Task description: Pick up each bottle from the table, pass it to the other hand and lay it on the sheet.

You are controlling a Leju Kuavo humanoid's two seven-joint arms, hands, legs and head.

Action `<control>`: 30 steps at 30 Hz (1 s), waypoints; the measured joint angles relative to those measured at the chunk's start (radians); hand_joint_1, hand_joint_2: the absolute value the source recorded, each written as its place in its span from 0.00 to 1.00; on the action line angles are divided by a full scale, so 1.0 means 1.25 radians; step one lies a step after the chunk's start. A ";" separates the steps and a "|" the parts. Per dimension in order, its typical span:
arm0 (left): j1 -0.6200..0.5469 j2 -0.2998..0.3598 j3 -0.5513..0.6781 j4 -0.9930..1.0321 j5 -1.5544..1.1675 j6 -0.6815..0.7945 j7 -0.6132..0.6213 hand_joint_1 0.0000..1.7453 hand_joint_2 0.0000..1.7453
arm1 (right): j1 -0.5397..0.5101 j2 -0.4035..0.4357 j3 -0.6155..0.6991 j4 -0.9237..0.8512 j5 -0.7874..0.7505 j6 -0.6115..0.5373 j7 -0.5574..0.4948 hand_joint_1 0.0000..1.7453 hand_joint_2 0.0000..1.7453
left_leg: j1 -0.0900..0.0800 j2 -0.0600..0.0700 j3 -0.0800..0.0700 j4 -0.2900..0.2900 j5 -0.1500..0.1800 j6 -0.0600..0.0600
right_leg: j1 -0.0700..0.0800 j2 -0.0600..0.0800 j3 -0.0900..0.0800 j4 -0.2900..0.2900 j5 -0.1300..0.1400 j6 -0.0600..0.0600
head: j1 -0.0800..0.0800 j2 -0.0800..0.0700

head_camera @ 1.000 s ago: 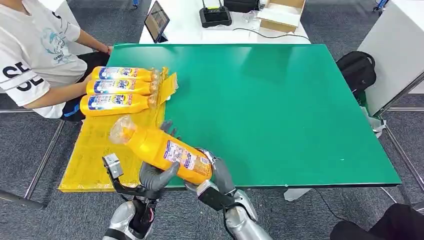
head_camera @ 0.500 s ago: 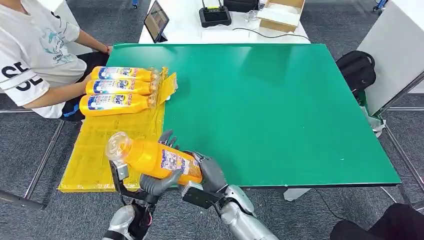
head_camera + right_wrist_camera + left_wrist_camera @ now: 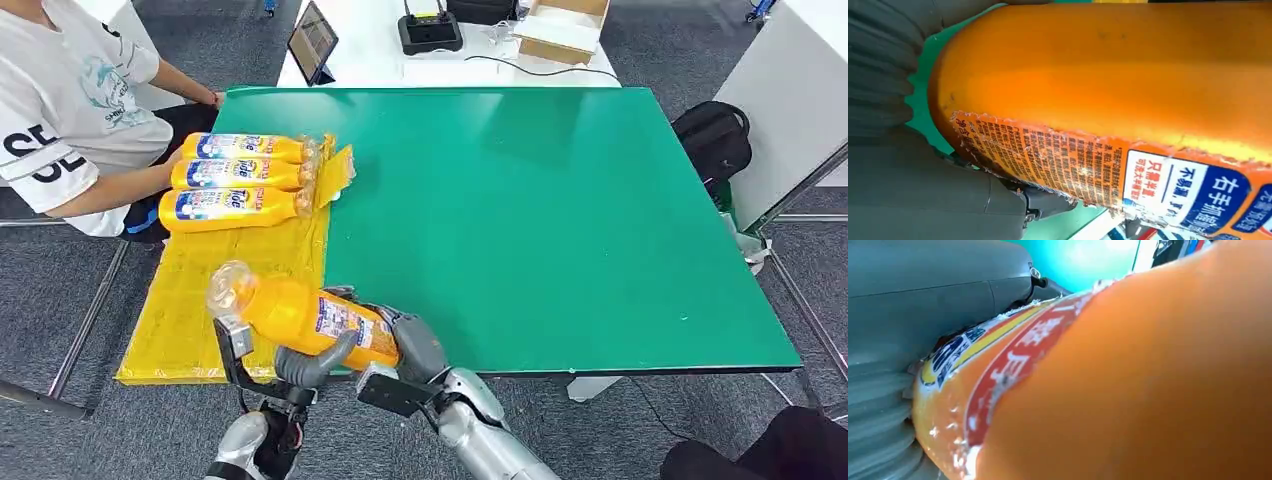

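Orange detergent bottle being gripped by both left hand and right hand at table's 7 o'clock edge, mid-handover; next likely needing right-hand release, then laying on yellow sheet.

Free room on the sheet.
Three bottles crowd its far end beside a person; its near half lies bare under the held bottle.

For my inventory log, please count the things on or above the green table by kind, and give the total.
Orange bottles lying on the yellow sheet: 3
Orange bottle held by the left hand and right hand: 1
Yellow sheets: 1
Total: 5
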 measured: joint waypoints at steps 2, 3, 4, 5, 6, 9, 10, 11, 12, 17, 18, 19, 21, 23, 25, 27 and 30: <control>0.000 -0.002 0.004 0.000 0.004 0.000 0.000 1.00 1.00 | -0.001 0.002 0.002 0.001 0.000 0.000 0.001 1.00 1.00 | 0.000 0.000 0.000 0.000 0.000 0.000 | 0.000 0.000 0.000 0.000 0.000 0.000 | 0.000 0.000; 0.000 -0.002 0.005 0.000 0.005 0.002 0.000 1.00 1.00 | -0.002 0.002 0.003 0.002 0.000 0.000 0.001 1.00 1.00 | 0.000 0.000 0.000 0.000 0.000 0.000 | 0.000 0.000 0.000 0.000 0.000 0.000 | 0.000 0.000; 0.000 -0.002 0.006 0.000 0.005 0.004 0.000 1.00 1.00 | -0.004 0.002 0.005 0.004 0.000 0.000 0.001 1.00 1.00 | 0.000 0.000 0.000 0.000 0.000 0.000 | 0.000 0.000 0.000 0.000 0.000 0.000 | 0.000 0.000; 0.000 -0.004 0.006 0.000 0.005 0.006 0.000 1.00 1.00 | -0.004 0.002 0.005 0.005 0.000 0.000 0.001 1.00 1.00 | 0.000 0.000 0.000 0.000 0.000 0.000 | 0.000 0.000 0.000 0.000 0.000 0.000 | 0.000 0.000; 0.000 -0.005 0.007 0.000 0.005 0.006 0.000 1.00 1.00 | -0.004 0.002 0.005 0.005 0.000 0.000 0.001 1.00 1.00 | 0.000 0.000 0.000 0.000 0.000 0.000 | 0.000 0.000 0.000 0.000 0.000 0.000 | 0.000 0.000; 0.000 -0.006 0.009 0.000 0.005 0.009 0.000 1.00 1.00 | -0.006 0.002 0.005 0.006 -0.001 0.000 0.001 0.00 1.00 | 0.000 0.000 0.000 0.000 0.000 0.000 | 0.000 0.000 0.000 0.000 0.000 0.000 | 0.000 0.000; 0.000 -0.007 0.009 0.000 0.005 0.013 0.000 1.00 1.00 | -0.006 0.002 0.006 0.007 -0.001 0.001 0.001 0.00 1.00 | 0.000 0.000 0.000 0.000 0.000 0.000 | 0.000 0.000 0.000 0.000 0.000 0.000 | 0.000 0.000; -0.002 -0.009 0.009 0.000 0.001 0.024 -0.003 1.00 1.00 | -0.006 0.002 0.007 0.007 -0.002 0.001 0.000 0.00 1.00 | 0.000 0.000 0.000 0.000 0.000 0.000 | 0.000 0.000 0.000 0.000 0.000 0.000 | 0.000 0.000; -0.003 -0.011 0.009 0.000 -0.009 0.042 -0.008 1.00 1.00 | -0.004 0.002 0.009 0.008 -0.006 0.001 -0.002 0.00 1.00 | 0.000 0.000 0.000 0.000 0.000 0.000 | 0.000 0.000 0.000 0.000 0.000 0.000 | 0.000 0.000; -0.017 -0.012 0.016 -0.002 -0.039 0.090 -0.024 1.00 1.00 | -0.002 0.007 0.011 0.007 -0.027 0.018 -0.003 0.00 0.00 | 0.000 0.000 0.000 0.000 0.000 0.000 | 0.000 0.000 0.000 0.000 0.000 0.000 | 0.000 0.000; -0.017 -0.012 0.016 -0.002 -0.041 0.091 -0.024 1.00 1.00 | -0.002 0.007 0.011 0.007 -0.028 0.020 -0.003 0.00 0.00 | 0.000 0.000 0.000 0.000 0.000 0.000 | 0.000 0.000 0.000 0.000 0.000 0.000 | 0.000 0.000; -0.017 -0.012 0.017 -0.002 -0.042 0.094 -0.025 1.00 1.00 | -0.001 0.007 0.011 0.007 -0.029 0.021 -0.003 0.00 0.00 | 0.000 0.000 0.000 0.000 0.000 0.000 | 0.000 0.000 0.000 0.000 0.000 0.000 | 0.000 0.000; -0.020 -0.013 0.018 -0.002 -0.075 0.143 -0.046 1.00 1.00 | 0.000 0.007 0.011 0.006 -0.051 0.046 -0.010 0.00 0.00 | 0.000 0.000 0.000 0.000 0.000 0.000 | 0.000 0.000 0.000 0.000 0.000 0.000 | 0.000 0.000; -0.029 -0.011 0.021 -0.002 -0.123 0.204 -0.075 1.00 1.00 | 0.004 0.006 0.010 -0.009 -0.081 0.075 -0.018 0.00 0.00 | 0.000 0.000 0.000 0.000 0.000 0.000 | 0.000 0.000 0.000 0.000 0.000 0.000 | 0.000 0.000; -0.054 -0.011 0.035 -0.002 -0.180 0.313 -0.118 1.00 1.00 | 0.008 0.002 0.009 -0.051 -0.112 0.121 -0.027 0.00 0.00 | 0.000 0.000 0.000 0.000 0.000 0.000 | 0.000 0.000 0.000 0.000 0.000 0.000 | 0.000 0.000; -0.097 -0.004 0.067 -0.002 -0.213 0.382 -0.139 1.00 1.00 | 0.025 -0.002 0.009 -0.084 -0.124 0.143 -0.027 0.00 0.00 | 0.000 0.000 0.000 0.000 0.000 0.000 | 0.000 0.000 0.000 0.000 0.001 0.000 | 0.000 0.000; -0.151 0.015 0.109 0.005 -0.290 0.486 -0.158 1.00 1.00 | 0.041 -0.011 0.010 -0.147 -0.144 0.150 -0.027 0.00 0.00 | 0.000 -0.001 0.000 0.000 0.001 -0.001 | 0.000 0.000 0.000 0.001 0.000 0.000 | 0.000 0.000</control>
